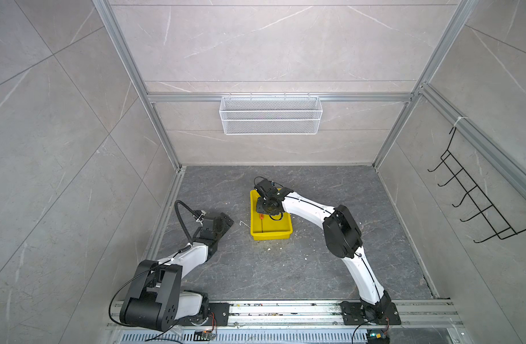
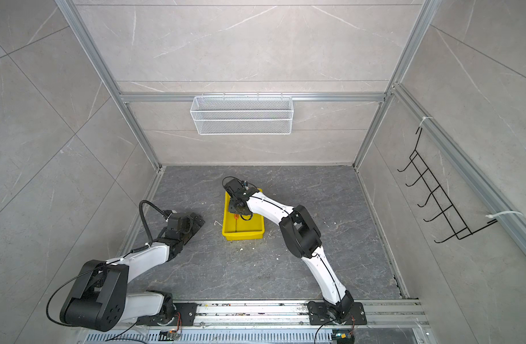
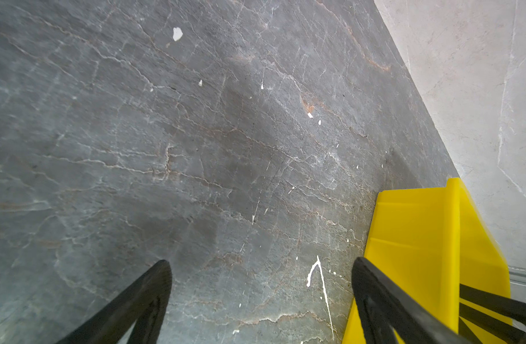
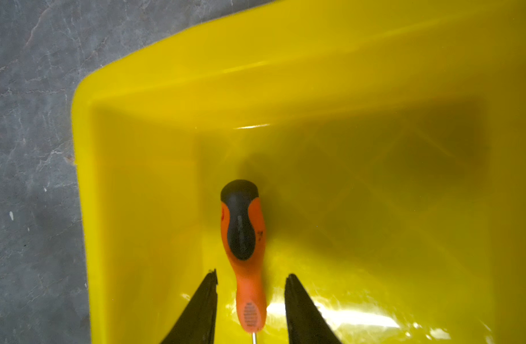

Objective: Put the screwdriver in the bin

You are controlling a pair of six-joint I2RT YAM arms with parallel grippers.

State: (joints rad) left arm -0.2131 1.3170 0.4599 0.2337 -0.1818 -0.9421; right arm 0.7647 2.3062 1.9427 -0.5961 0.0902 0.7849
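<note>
Screwdriver is inside the yellow bin, and the right gripper is spread open around it.
There's a gap on both sides of the orange handle, so nothing's pinching it. In both top views the bin sits mid-frame on the bench, with the screwdriver near its left wall. The left gripper is spread too, empty, low over the bench just beside the bin.

3 grey walls, dark stone floor, white mesh basket, blk hook rack
</note>
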